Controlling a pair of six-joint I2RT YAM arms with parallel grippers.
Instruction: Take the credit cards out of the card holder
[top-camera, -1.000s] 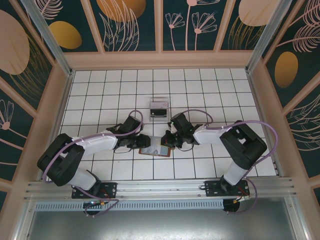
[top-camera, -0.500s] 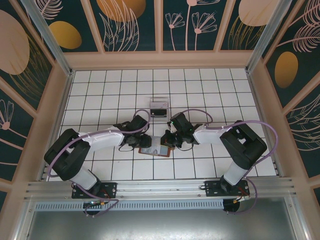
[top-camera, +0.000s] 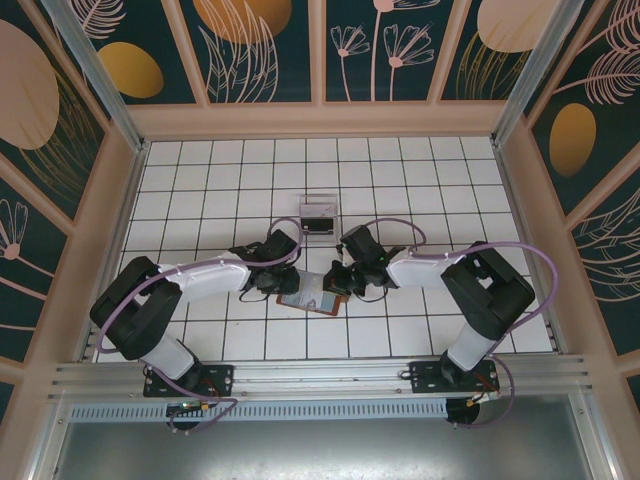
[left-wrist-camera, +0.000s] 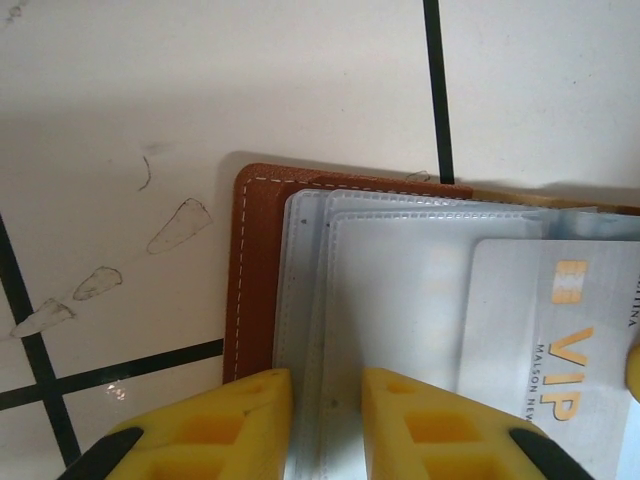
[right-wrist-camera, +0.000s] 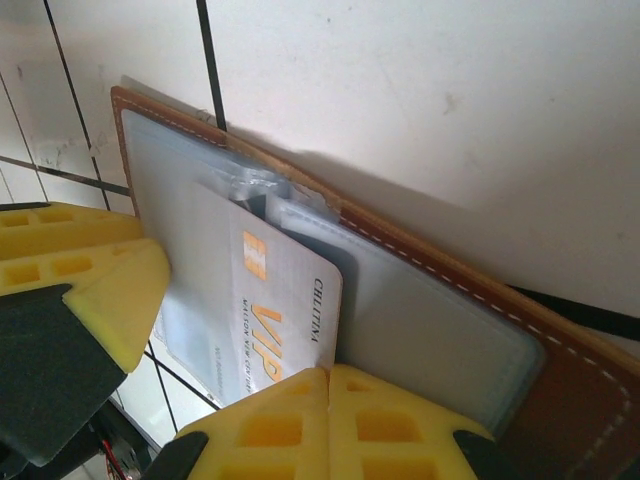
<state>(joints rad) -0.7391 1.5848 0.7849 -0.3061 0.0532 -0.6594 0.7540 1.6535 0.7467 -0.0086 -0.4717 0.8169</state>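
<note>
The card holder (top-camera: 310, 301) lies open and flat on the white tiled table (top-camera: 400, 190), near the front edge and directly between the two arms' wrists. It is a reddish-brown, leather-like wallet with pale stitching along a rounded border. Inside it is a stack of clear, frosted plastic sleeves (left-wrist-camera: 400, 300) with stitched edges, each set slightly in from the one beneath.

One credit card (left-wrist-camera: 540, 340) sticks partway out of the sleeves. It is pale silver-white with a small gold chip and "VIP" in gold letters above a line of fine dark print. In the right wrist view the credit card (right-wrist-camera: 270, 310) sits nearly square across the sleeves, roughly parallel to the holder's spine.

The left gripper (left-wrist-camera: 326, 385) hangs over the holder's outer edge. Its yellow fingers (left-wrist-camera: 240, 420) stand a narrow gap apart, with the sleeve edges showing in that gap. I cannot tell whether they are pinching a sleeve.

The right gripper (right-wrist-camera: 328, 375) has its yellow fingertips pressed together, right at the card's near corner. Whether that corner is caught between them is unclear.

From above, the left gripper (top-camera: 287, 287) and the right gripper (top-camera: 335, 285) meet over the holder from opposite sides. A clear tray (top-camera: 318, 215) with something dark in it sits a little farther back on the tiles, apart from the holder.
</note>
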